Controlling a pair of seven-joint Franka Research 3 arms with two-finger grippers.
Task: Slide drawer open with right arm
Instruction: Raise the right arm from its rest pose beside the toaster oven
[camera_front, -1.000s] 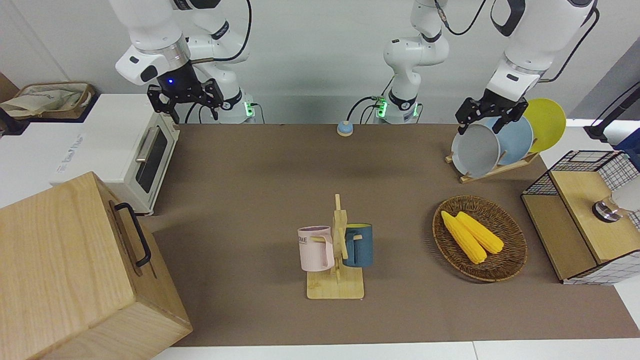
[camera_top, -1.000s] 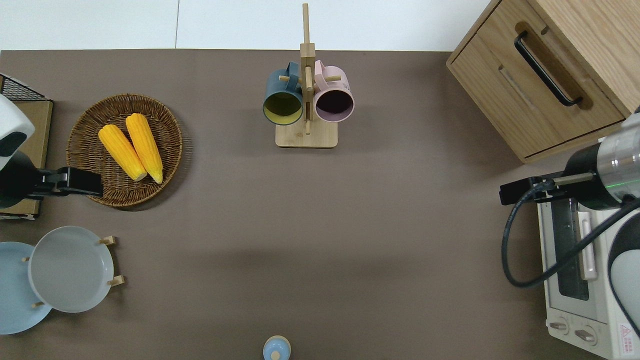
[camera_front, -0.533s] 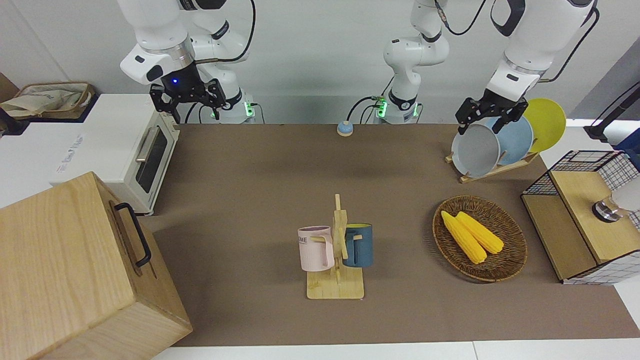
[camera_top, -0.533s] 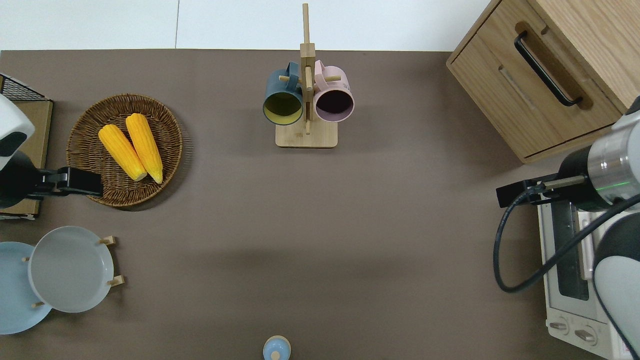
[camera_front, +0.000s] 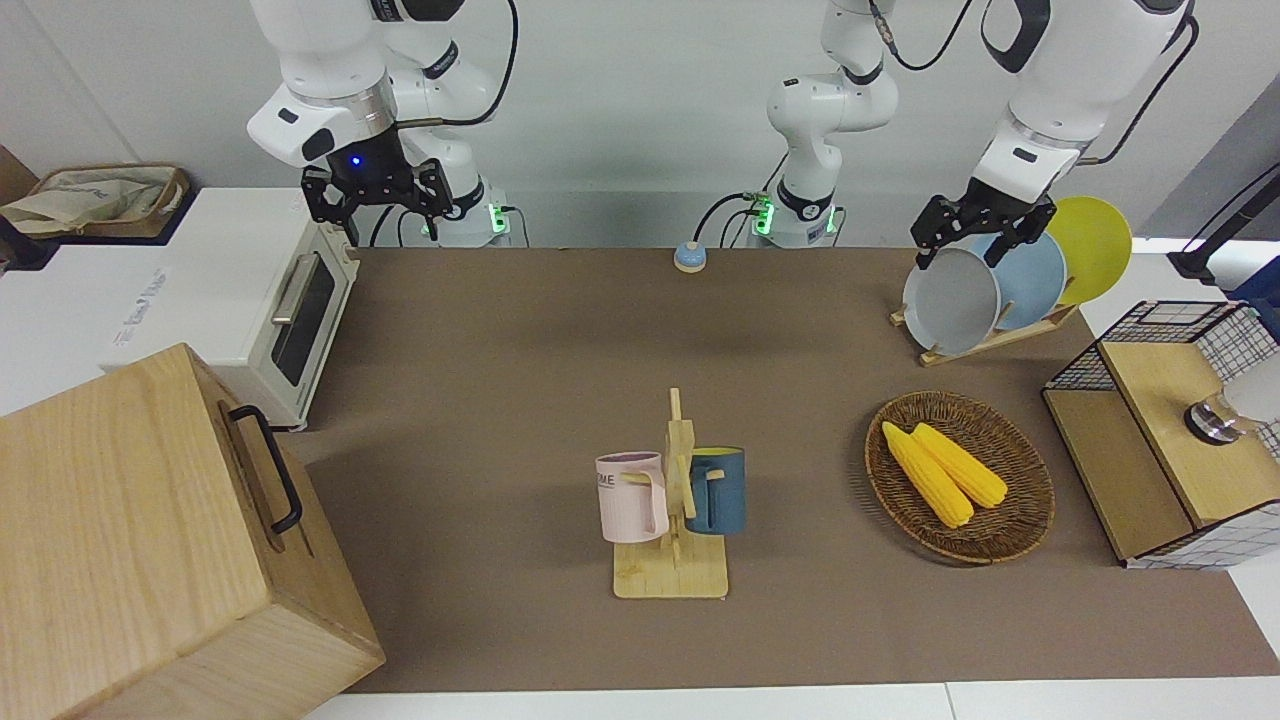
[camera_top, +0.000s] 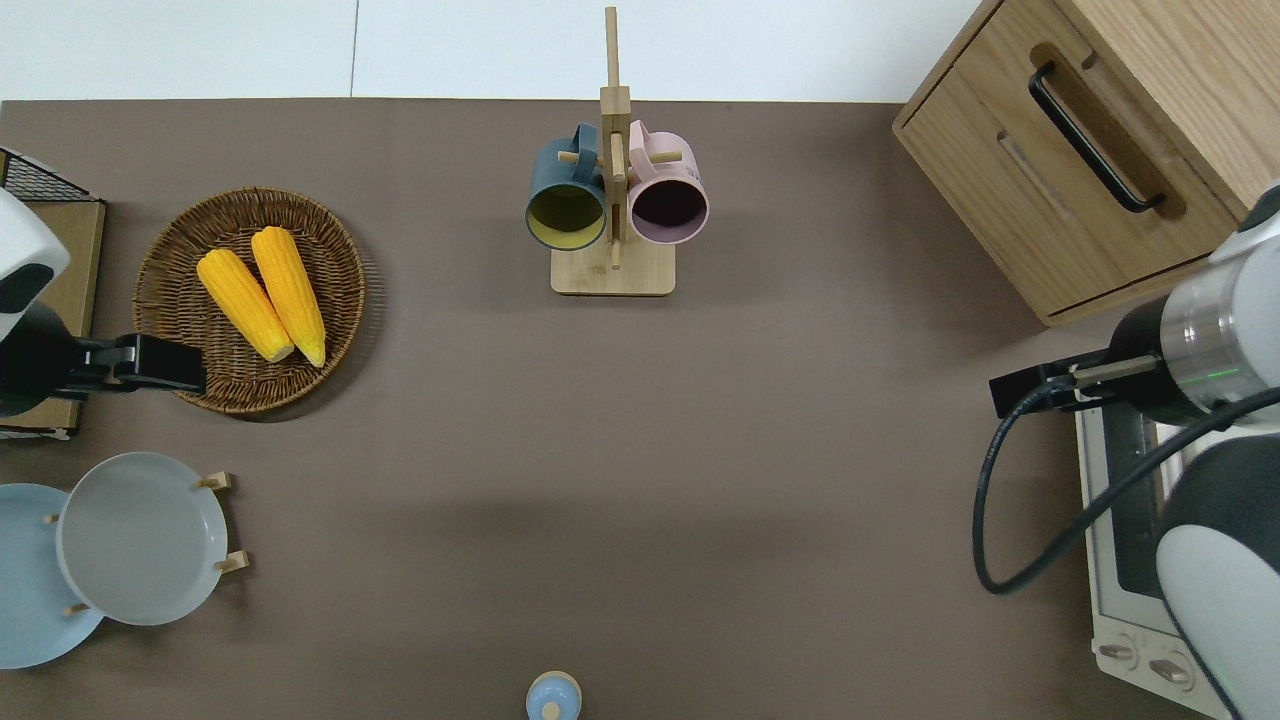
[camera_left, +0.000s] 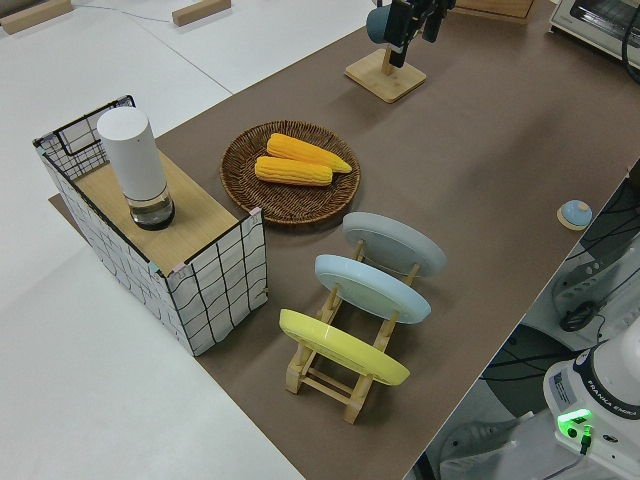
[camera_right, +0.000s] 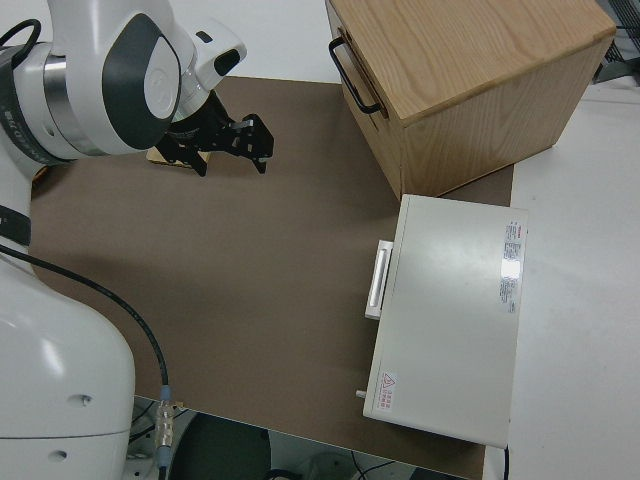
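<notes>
The drawer (camera_top: 1062, 187) is the upper front panel of a large pale wooden box (camera_front: 120, 540) at the right arm's end of the table. It sits flush with the box, and its black bar handle (camera_top: 1092, 136) (camera_front: 268, 468) (camera_right: 352, 72) is free. My right gripper (camera_front: 376, 208) (camera_top: 1028, 386) (camera_right: 231, 152) hangs open and holds nothing. It is over the brown mat by the toaster oven's corner, a good way short of the handle. My left arm is parked with its gripper (camera_front: 978, 232) open.
A white toaster oven (camera_front: 290, 310) stands beside the wooden box, nearer to the robots. A mug rack (camera_front: 672, 500) with two mugs is mid-table. A corn basket (camera_front: 1020, 520), a plate rack (camera_front: 985, 290) and a wire-mesh box (camera_front: 1160, 440) are at the left arm's end.
The right arm's wrist has swung slightly away from the robots and the gripper has edged toward the table's middle, still open. The left arm and the drawer have not moved.
</notes>
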